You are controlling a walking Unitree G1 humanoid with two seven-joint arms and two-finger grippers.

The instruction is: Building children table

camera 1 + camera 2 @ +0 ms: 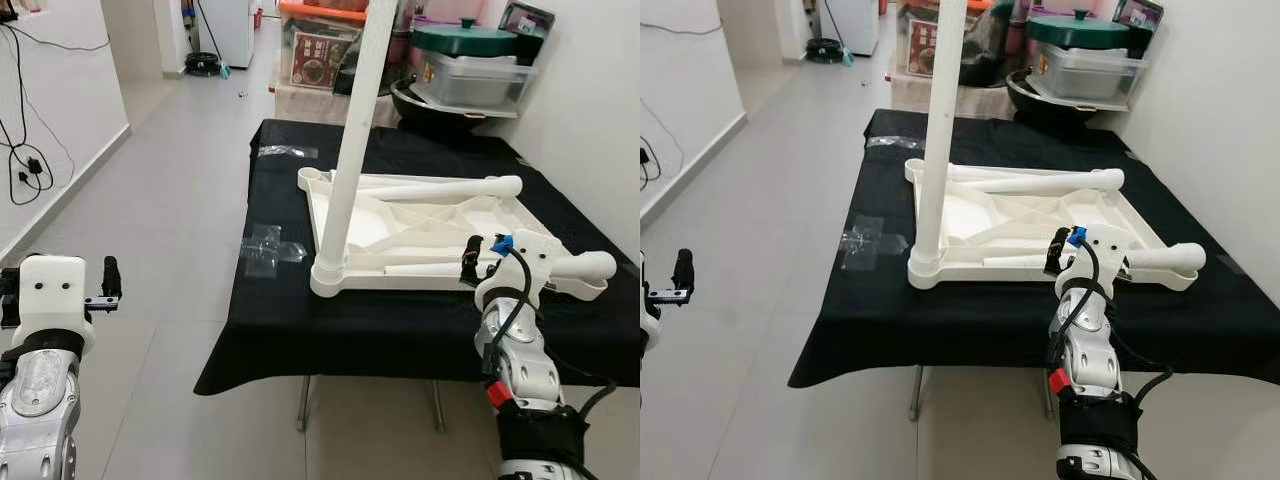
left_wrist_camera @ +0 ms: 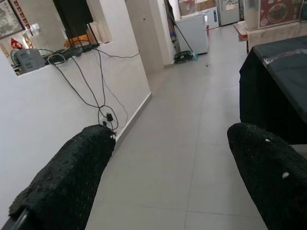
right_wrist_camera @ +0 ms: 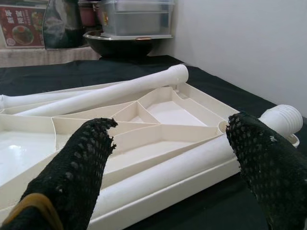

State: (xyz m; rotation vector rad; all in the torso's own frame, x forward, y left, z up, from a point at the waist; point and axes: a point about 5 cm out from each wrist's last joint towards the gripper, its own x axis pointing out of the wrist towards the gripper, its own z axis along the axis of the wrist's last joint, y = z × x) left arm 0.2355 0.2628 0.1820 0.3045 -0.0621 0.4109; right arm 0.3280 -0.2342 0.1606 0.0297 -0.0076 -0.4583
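Fingers spread, right gripper [image 3: 168,163] nears a loose white plastic table leg [image 3: 192,160] lying in the upturned white plastic tabletop [image 1: 330,225]; light, stiff, likely slippery, best grasped mid-shaft.

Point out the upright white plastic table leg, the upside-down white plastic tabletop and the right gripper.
Upright white plastic table leg [image 1: 345,170], left eye view, mid-shaft.
Upside-down white plastic tabletop [image 1: 420,282], left eye view, near rim.
Right gripper [image 3: 168,158], right wrist view, midway between the open fingertips.
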